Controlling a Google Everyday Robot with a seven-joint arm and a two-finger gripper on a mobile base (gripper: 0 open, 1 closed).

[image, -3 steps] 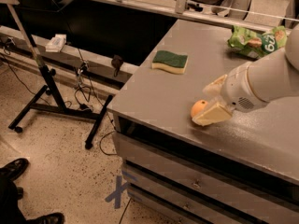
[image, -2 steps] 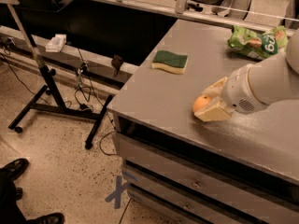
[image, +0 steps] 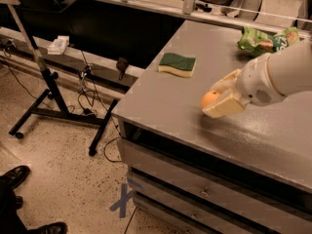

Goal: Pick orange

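Observation:
The orange [image: 209,99] is a small round orange fruit near the front of the grey table [image: 161,108]. My gripper [image: 219,95] reaches in from the right on a white arm, with one cream finger [image: 224,106] in front of the orange and the other behind it. The fingers are closed around the orange, which appears slightly raised above the tabletop.
A green-and-yellow sponge [image: 178,64] lies further back on the table. A green snack bag [image: 265,39] sits at the back right. A black metal stand [image: 48,89] with cables is on the floor at left. A person's shoes [image: 19,199] show at the bottom left.
The gripper with the orange between its fingers has moved slightly up and to the right. The sponge and bag have not moved.

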